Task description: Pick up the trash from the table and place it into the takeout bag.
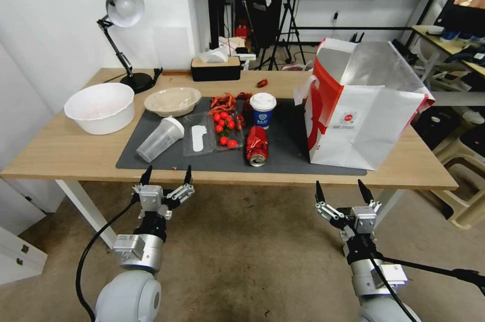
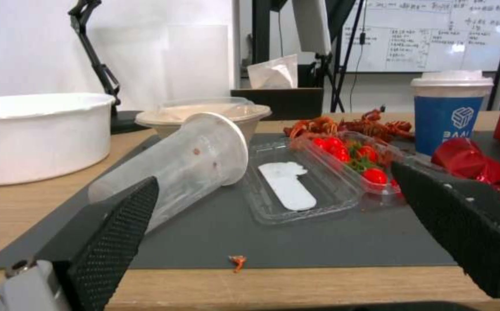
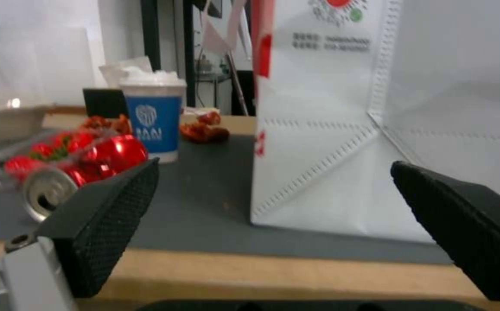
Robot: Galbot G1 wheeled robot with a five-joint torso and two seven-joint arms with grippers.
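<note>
While both arms hang below the near table edge, neither touches any item. Left gripper (image 1: 166, 175) sits off the near edge of the table (image 1: 60, 152), jaws apart, nothing between them; it lines up w/ the clear lidded cup (image 1: 159, 138). Right gripper (image 1: 343, 191) sits off the near edge further right, jaws apart, nothing held; it lines up approx. w/ the near left corner of the takeout bag (image 1: 364, 125).

Layout on the dark grey mat (image 1: 283, 160), left to right:
- Clear lidded cup: lying on its side, lid end pointing far-right, base end near-left.
- Clear plastic tray (image 1: 199, 135): open, flat, just right of the cup; a white label shows on its floor. Its right half holds small red tomatoes (image 1: 225, 127).
- Red crayfish shells (image 1: 223, 102): piled at the far side of the tray, near the mat's far edge.
- Paper cup (image 1: 262, 109): upright, blue-and-white w/ white lid, right of the shells.
- Crushed red can (image 1: 257, 146): on its side, near of the paper cup, open end facing the near edge.
- Takeout bag: upright at the right end of the mat (part on the mat, part on bare wood), mouth open, foil lining visible.

Beige shallow bowl (image 1: 173, 101) on the far left corner of the mat. Off the mat: white tub (image 1: 100, 107) left of it; desk lamp (image 1: 121, 34) far left; black tissue box (image 1: 215, 66) at the far edge. A small orange scrap (image 2: 237, 261) lies at the mat's near edge, seen in the left wrist view.
</note>
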